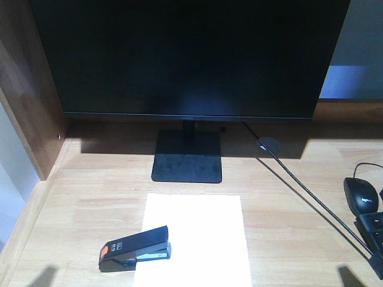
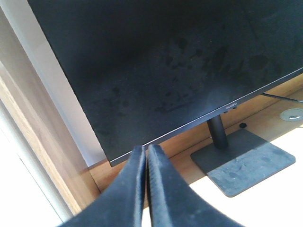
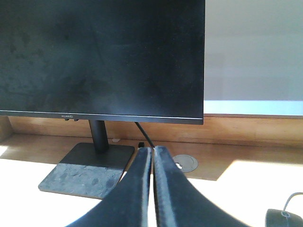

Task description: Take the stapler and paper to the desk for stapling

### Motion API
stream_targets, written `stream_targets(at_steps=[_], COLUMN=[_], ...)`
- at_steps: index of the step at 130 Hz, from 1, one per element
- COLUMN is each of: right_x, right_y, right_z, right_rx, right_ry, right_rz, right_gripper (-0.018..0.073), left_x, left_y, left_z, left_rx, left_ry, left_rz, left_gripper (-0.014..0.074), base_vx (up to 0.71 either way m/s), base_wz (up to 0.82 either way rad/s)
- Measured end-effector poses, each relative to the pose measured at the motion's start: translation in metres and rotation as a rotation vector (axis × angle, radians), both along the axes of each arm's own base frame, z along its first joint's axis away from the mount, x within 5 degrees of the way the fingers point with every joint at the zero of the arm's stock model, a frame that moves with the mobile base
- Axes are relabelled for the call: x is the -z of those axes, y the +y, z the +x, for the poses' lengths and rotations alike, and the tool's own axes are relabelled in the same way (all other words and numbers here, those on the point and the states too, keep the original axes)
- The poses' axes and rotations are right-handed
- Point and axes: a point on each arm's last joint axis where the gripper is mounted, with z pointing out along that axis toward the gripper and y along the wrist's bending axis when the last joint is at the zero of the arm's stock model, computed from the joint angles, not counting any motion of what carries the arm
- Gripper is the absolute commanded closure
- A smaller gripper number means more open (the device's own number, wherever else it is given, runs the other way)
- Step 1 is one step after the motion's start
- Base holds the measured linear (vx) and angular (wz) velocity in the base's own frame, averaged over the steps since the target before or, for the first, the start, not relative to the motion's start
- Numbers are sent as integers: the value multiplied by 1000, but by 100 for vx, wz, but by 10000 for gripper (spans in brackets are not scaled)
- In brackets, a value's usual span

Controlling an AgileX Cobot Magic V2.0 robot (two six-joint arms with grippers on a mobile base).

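The white paper [image 1: 194, 239] lies flat on the wooden desk [image 1: 90, 197] in front of the monitor stand. The black stapler [image 1: 135, 248], orange-red patch at its left end, rests across the sheet's lower left edge. Only the blurred tips of both arms show in the front view. My left gripper [image 2: 146, 148] is shut with nothing between its fingers, pointing at the monitor's lower left corner. My right gripper [image 3: 153, 149] is shut and empty too, aimed at the back of the desk beside the monitor stand. Stapler and paper are out of both wrist views.
A large black monitor [image 1: 185, 54] on a flat stand [image 1: 187, 156] fills the back. A cable [image 1: 311, 197] runs diagonally to the right. A black mouse [image 1: 361, 194] and a keyboard corner [image 1: 374, 230] sit at right. A brown side panel [image 1: 27, 101] walls the left.
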Motion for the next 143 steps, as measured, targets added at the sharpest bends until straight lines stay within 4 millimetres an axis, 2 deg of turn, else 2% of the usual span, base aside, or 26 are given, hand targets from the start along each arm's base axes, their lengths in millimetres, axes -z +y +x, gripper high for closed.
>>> stream_targets(at_steps=[44,67,108,130,143], right_x=[0,0,0,0,0], right_y=[0,0,0,0,0], right_z=[0,0,0,0,0], right_rx=[1,4,4,5,5], right_ry=[0,-1,-1,0,0], right_rz=[0,0,0,-1,-1], right_gripper=[565,565,565,565,565], left_x=[0,0,0,4,16], left_y=[0,0,-2,5,11], left_z=[0,0,-1,-10,-18], left_rx=[-1,2,12,-27,-74], left_ry=[3,39,64,54,41], left_rz=[-3,-114,-197,-231,-244], left_gripper=[603,603,603,603,603], base_vx=[0,0,0,0,0], base_wz=[0,0,0,0,0])
